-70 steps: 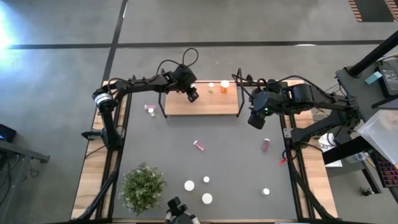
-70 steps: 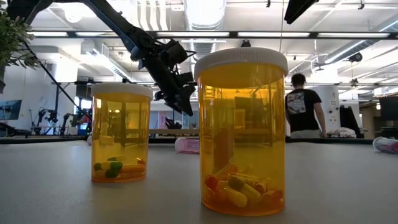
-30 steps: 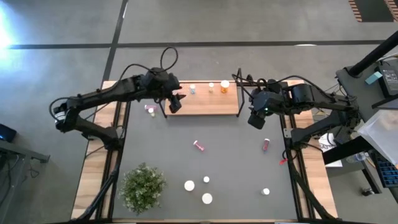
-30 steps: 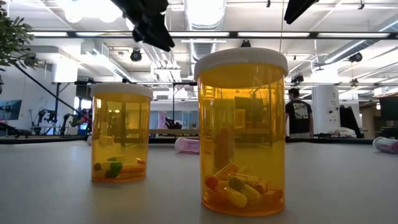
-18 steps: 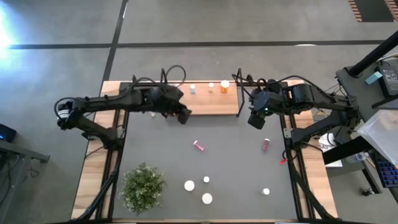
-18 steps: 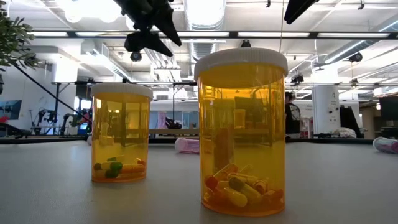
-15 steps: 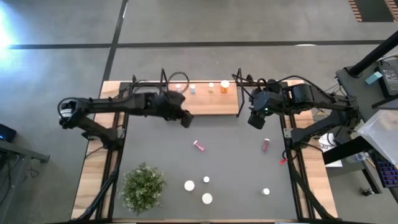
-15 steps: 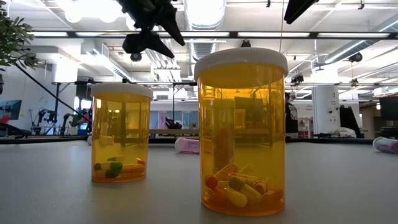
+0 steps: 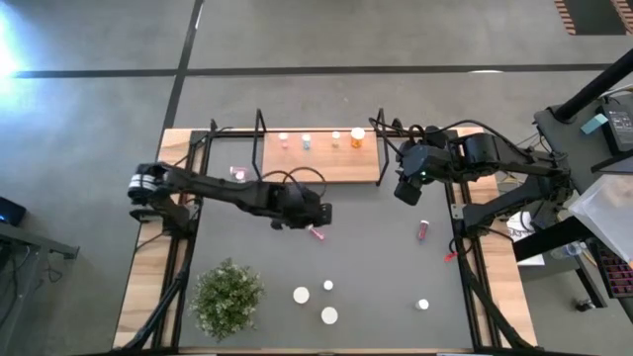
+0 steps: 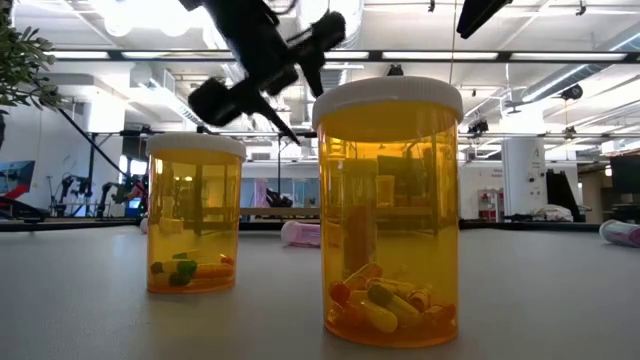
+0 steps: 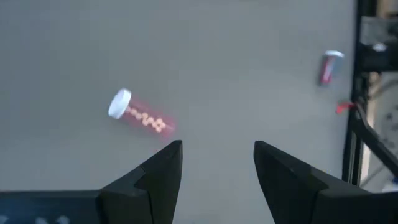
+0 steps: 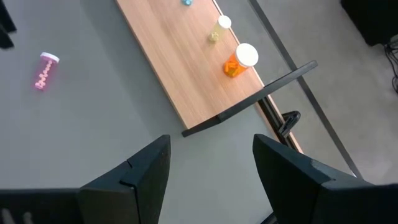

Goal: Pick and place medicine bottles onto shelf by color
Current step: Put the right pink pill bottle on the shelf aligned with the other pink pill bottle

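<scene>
Four bottles now stand on the shelf (image 9: 321,166) — I've swung my left gripper (image 11: 216,163) from there to the mat's middle, fingers apart and empty, over the pink bottle (image 11: 139,116) lying flat (next pick, I reckon). Right gripper (image 12: 210,163) waits open by the shelf's end.

Worktop (image 9: 376,267): dark grey mat with wooden side edges. At its far edge stands the shelf (image 9: 321,166), a light wooden board with black wire end frames. On the board, in a row: a pink bottle (image 9: 283,139), a pale bottle (image 9: 307,141), a small yellowish bottle (image 9: 336,137) and a larger orange bottle (image 9: 357,135). On the mat: a pink bottle lying on its side (image 9: 317,233) mid-table, another pink bottle (image 9: 237,174) left of the shelf, a reddish bottle (image 9: 423,229) lying towards the right, four white-capped bottles (image 9: 301,295) upright near the front, and a potted plant (image 9: 227,297) front left.
</scene>
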Controlling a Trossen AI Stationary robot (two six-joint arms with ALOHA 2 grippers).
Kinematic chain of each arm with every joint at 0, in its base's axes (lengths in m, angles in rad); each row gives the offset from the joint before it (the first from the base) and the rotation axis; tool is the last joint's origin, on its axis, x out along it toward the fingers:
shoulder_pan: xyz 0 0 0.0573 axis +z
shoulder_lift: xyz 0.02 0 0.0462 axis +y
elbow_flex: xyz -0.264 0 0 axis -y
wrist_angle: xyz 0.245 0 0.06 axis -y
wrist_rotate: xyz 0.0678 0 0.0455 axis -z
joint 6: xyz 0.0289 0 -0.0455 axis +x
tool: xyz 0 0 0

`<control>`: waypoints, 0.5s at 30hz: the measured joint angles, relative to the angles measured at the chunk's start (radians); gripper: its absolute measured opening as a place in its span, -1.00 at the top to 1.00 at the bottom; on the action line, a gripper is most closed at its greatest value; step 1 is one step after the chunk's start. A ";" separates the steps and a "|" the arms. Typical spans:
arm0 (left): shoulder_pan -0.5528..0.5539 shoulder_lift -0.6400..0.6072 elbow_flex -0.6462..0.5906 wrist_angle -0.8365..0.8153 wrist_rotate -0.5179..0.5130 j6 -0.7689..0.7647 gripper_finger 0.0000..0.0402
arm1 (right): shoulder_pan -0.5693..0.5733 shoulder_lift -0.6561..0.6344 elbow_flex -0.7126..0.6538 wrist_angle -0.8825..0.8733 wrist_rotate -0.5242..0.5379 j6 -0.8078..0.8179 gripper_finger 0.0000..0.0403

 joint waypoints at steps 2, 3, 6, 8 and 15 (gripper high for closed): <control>-0.004 0.034 0.003 0.013 0.006 -0.066 0.09 | 0.000 0.000 0.000 0.000 0.000 0.000 -0.09; -0.005 0.050 0.004 0.019 0.014 -0.098 0.09 | 0.000 0.000 0.000 0.000 0.000 0.000 -0.09; -0.008 0.098 0.012 0.030 0.032 -0.193 0.09 | 0.000 0.000 0.000 0.000 0.000 0.000 -0.09; -0.009 0.126 0.020 0.037 0.044 -0.252 0.09 | 0.000 0.000 0.000 0.001 0.000 0.000 -0.09; -0.009 0.194 0.055 0.031 0.054 -0.389 0.09 | 0.000 0.000 0.000 0.001 0.000 0.000 -0.09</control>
